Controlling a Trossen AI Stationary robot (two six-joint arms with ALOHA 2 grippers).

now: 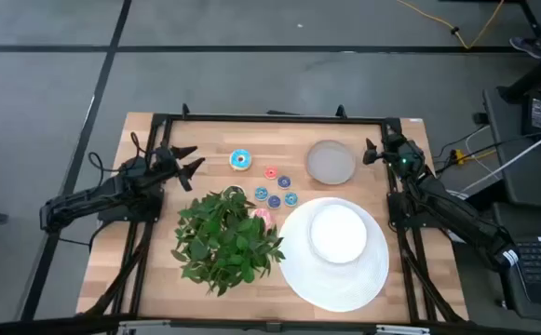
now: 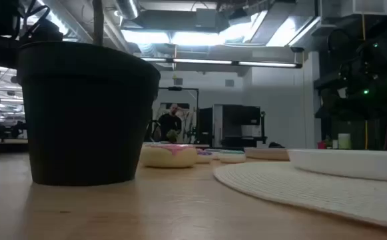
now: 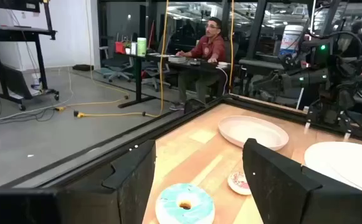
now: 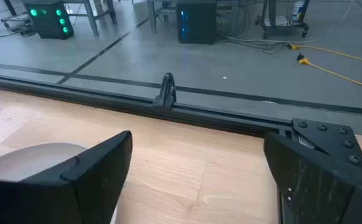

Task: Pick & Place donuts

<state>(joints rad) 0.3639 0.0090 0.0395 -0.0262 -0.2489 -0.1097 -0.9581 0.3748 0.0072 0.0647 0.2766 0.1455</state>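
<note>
1. Left gripper (image 1: 190, 160) sits near the far left part of the wooden surface (image 1: 149, 270), jaws apart and empty, pointing toward the light blue donut (image 1: 240, 160).
2. In the left wrist view the light blue donut (image 3: 184, 203) lies flat on the surface just ahead of the two dark fingers (image 3: 131, 177), in line with the gap between them; no contact is evident.
3. Right gripper (image 1: 374, 152) rests at the far right corner, jaws wide apart and empty, just beside the round grey dish (image 1: 331, 162).
4. A cluster of tiny rings (image 1: 276, 186), blue and red, lies between the light blue donut and the white plate (image 1: 338, 234), near the middle of the surface.
5. The pink donut (image 1: 262, 214) lies against the edge of the potted plant (image 1: 225, 238), partly under its leaves. In the low view the pink donut (image 2: 170, 155) sits flat beside the black pot (image 2: 83, 113).
6. The white plate rests on a large round white mat (image 1: 298, 270) toward the near right.
7. A dark brown donut could not be identified; it may be hidden by foliage.
8. A person (image 3: 207, 53) is seated at a desk in the room beyond the surface.
</note>
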